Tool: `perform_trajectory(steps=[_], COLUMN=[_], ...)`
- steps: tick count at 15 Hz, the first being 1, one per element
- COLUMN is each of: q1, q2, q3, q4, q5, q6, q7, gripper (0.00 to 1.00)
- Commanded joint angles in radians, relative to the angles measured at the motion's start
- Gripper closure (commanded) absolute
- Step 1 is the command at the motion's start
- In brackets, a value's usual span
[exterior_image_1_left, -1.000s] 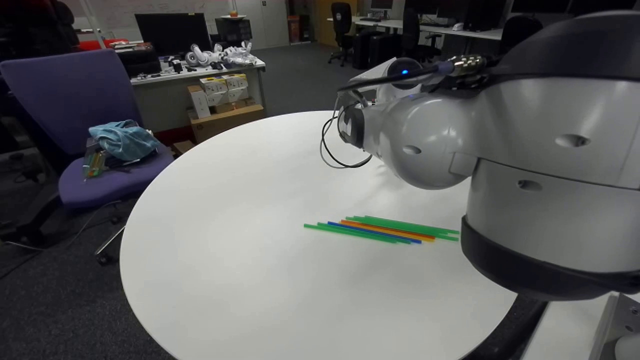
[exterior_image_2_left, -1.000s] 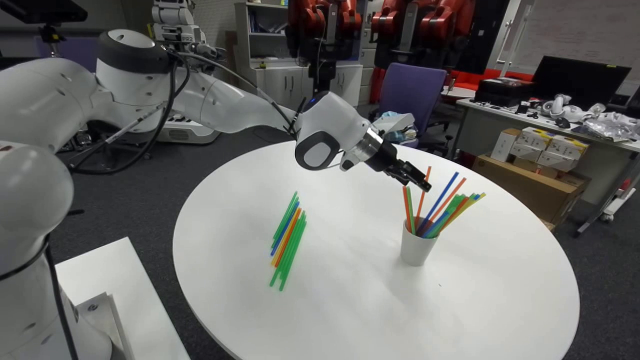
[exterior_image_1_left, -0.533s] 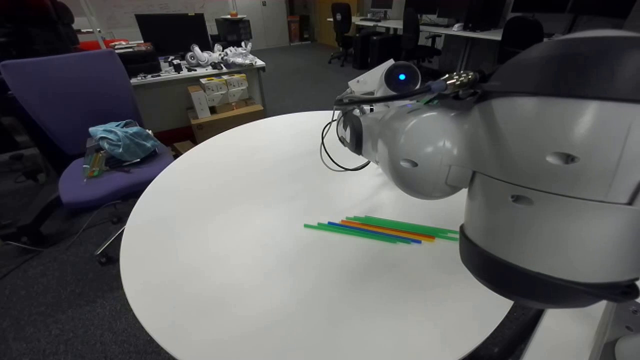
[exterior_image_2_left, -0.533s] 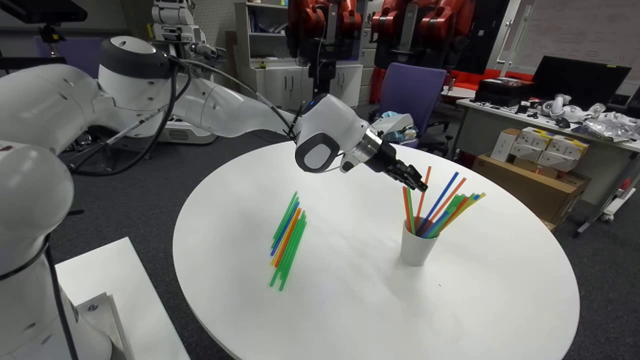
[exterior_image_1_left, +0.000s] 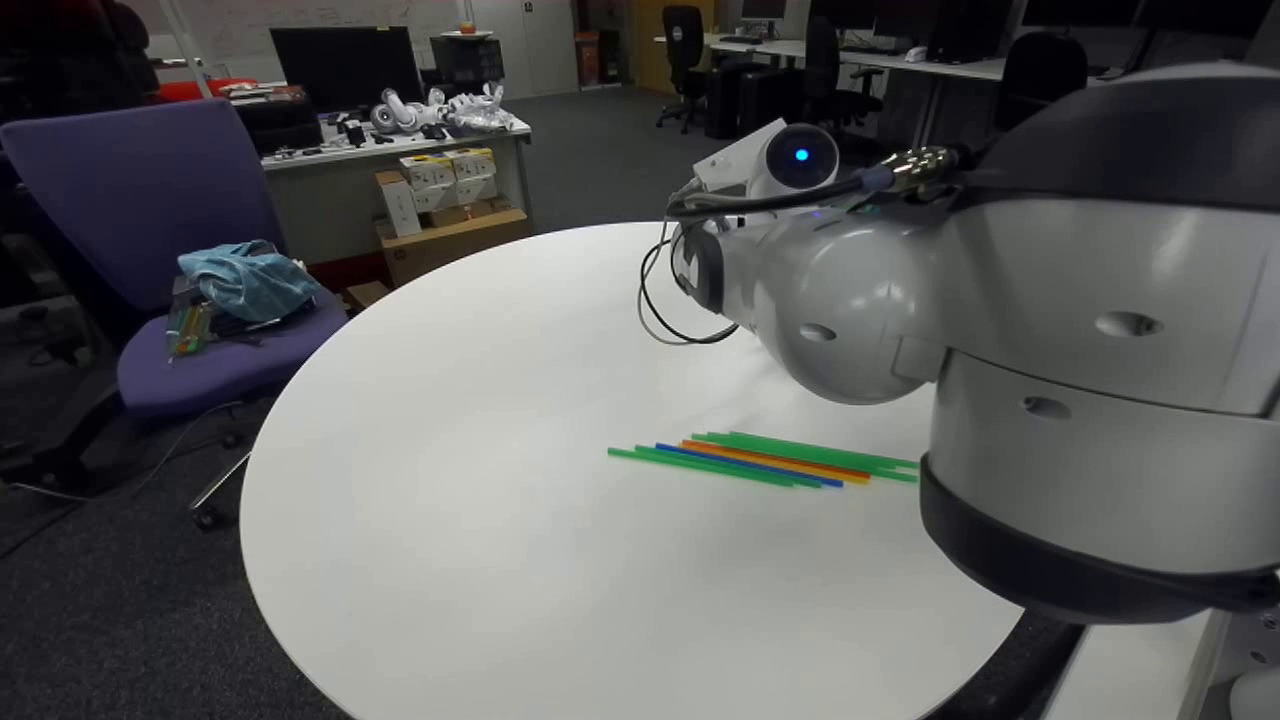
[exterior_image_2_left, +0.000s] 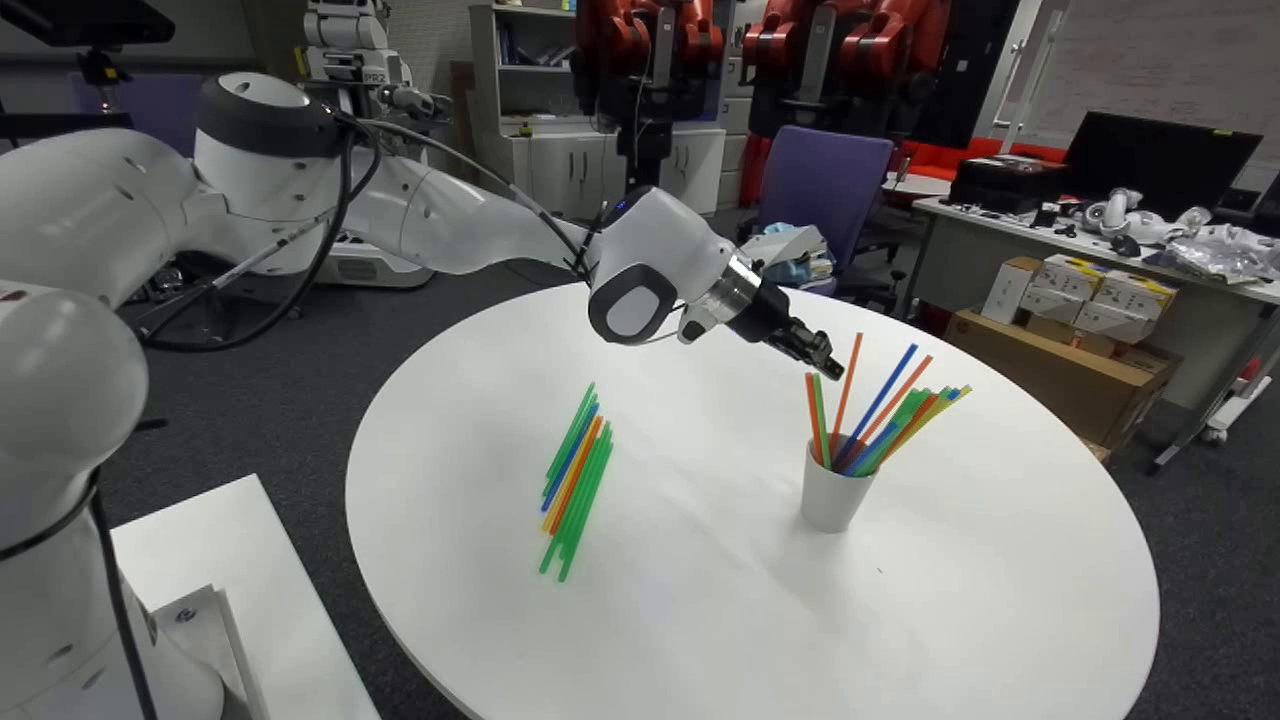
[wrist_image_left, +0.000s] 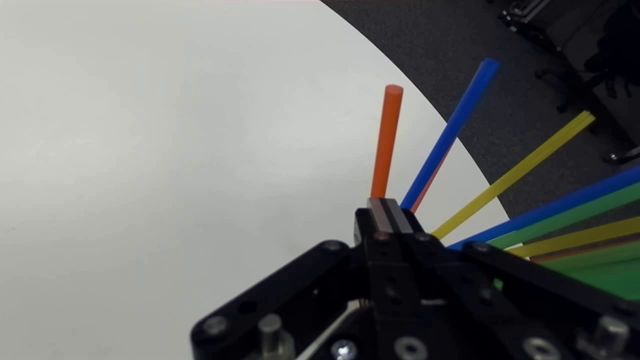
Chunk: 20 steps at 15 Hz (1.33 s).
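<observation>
My gripper (exterior_image_2_left: 833, 368) hangs over the table by the upper ends of the straws standing in a white cup (exterior_image_2_left: 832, 502). In the wrist view its fingertips (wrist_image_left: 378, 216) are together, with only a thin dark line between them and no straw seen there. An orange straw (wrist_image_left: 387, 142) rises just beyond the tips; whether they touch it I cannot tell. To its right lean a blue straw (wrist_image_left: 452, 127) and a yellow straw (wrist_image_left: 520, 172). Several green, blue, orange and yellow straws (exterior_image_2_left: 575, 485) lie in a loose row on the tabletop. My arm hides gripper and cup in an exterior view (exterior_image_1_left: 850, 300).
The round white table (exterior_image_2_left: 950, 610) carries cup and straws. Beyond its edge stands a purple chair (exterior_image_1_left: 150, 200) with a blue cloth (exterior_image_1_left: 250, 280) on its seat. Cardboard boxes (exterior_image_2_left: 1050, 355) are stacked beneath a cluttered desk farther off.
My fingers have come together, and the gripper tip has drawn back slightly from the orange straw. The arm sank a little early on. Straws and cup look unmoved.
</observation>
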Motion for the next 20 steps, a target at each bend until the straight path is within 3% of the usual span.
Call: perform_trajectory(steps=[1,10,12,14,15,16,20], q1=[0.012,-0.044,-0.06,-0.07,-0.073,-0.075,-0.076], q2=[0.028,0.033,0.043,0.054,0.059,0.064,0.055], q3=[-0.032,-0.039,-0.042,-0.045,-0.046,-0.048,-0.048], q4=[-0.004,0.082,0.099,0.109,0.111,0.112,0.104], q5=[0.028,-0.004,-0.004,-0.003,-0.003,-0.007,-0.021], q6=[0.015,-0.025,-0.032,-0.034,-0.033,-0.034,-0.027], q7=[0.0,0.0,0.0,0.0,0.0,0.0,0.0], gripper=[0.72,0.06,0.0,0.0,0.09,0.25,0.51])
